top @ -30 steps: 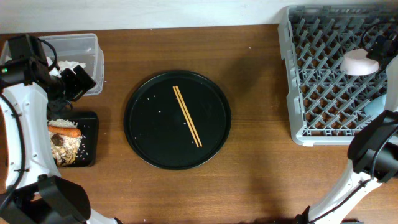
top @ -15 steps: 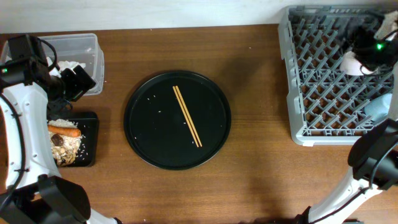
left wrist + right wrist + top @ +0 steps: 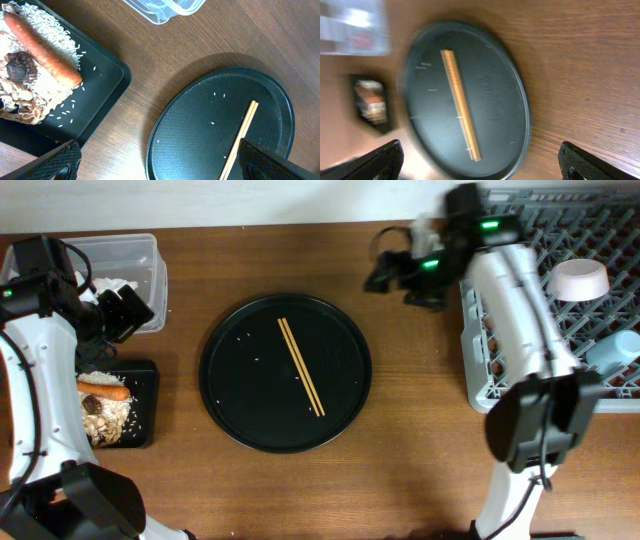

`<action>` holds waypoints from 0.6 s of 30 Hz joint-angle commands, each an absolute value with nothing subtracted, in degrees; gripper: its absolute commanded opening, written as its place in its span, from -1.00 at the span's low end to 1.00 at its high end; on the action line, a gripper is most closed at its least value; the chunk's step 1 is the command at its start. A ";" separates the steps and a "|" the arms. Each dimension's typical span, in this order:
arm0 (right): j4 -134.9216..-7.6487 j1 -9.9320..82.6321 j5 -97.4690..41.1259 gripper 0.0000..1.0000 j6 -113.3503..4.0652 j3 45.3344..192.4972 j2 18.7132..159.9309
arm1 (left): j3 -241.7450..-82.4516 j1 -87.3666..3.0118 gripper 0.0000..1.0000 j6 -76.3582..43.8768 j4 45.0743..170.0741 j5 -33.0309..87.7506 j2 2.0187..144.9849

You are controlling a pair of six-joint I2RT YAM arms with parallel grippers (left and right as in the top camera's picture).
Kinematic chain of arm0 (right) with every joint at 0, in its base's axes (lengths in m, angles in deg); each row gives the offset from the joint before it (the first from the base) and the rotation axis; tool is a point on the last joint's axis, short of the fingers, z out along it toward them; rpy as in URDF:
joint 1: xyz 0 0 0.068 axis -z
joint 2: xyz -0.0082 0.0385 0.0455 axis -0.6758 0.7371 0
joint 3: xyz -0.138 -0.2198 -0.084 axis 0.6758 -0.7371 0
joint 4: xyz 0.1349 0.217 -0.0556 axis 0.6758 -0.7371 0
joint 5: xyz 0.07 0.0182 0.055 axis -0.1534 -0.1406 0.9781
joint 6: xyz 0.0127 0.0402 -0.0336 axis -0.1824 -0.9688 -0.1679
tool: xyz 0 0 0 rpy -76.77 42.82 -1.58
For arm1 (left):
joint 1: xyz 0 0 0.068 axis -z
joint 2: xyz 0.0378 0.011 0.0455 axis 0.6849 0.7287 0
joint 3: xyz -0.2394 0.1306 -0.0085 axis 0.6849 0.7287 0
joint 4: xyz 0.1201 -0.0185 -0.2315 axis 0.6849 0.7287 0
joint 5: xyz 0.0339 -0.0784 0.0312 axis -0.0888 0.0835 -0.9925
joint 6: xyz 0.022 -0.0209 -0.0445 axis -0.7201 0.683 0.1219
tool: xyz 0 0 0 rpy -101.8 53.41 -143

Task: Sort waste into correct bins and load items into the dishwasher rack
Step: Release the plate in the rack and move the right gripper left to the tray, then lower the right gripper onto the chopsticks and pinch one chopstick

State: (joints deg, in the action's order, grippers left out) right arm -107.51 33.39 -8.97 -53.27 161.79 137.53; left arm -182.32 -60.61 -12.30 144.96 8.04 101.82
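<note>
Lying ahead of right gripper point(image 3: 385, 275), spread wide: chopsticks point(image 3: 300, 366) on round black tray point(image 3: 240, 405); left gripper point(image 3: 130, 310), also spread, near clear tub point(image 3: 150, 250).

The brown wood-grain surface point(image 3: 420, 450) in front of me carries four things. On my left sit the clear tub point(image 3: 145, 260) and, just below it, the flat black tray point(image 3: 148, 380). The round black tray point(image 3: 250, 415) lies mid-surface, and the grey rack point(image 3: 480, 375) stands on my right.

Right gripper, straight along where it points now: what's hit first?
Likely the chopsticks on the round black tray; the right gripper wrist view shows nothing in between, though depth is unclear.
</note>
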 commanded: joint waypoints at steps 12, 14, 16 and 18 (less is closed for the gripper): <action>-99.73 12.93 -35.35 0.90 -62.80 162.20 143.39 | -182.51 -60.66 0.98 -11.57 145.00 7.80 100.29; -99.73 11.97 -33.87 0.91 -64.22 162.20 145.53 | -182.51 -60.66 0.98 -11.57 145.00 7.80 100.29; -100.02 10.68 -33.03 0.91 -64.19 162.12 147.71 | -182.51 -60.66 0.98 -11.57 145.00 7.80 100.29; -100.54 9.30 -32.99 0.91 -64.19 162.03 149.57 | -182.51 -60.66 0.98 -11.57 145.00 7.80 100.29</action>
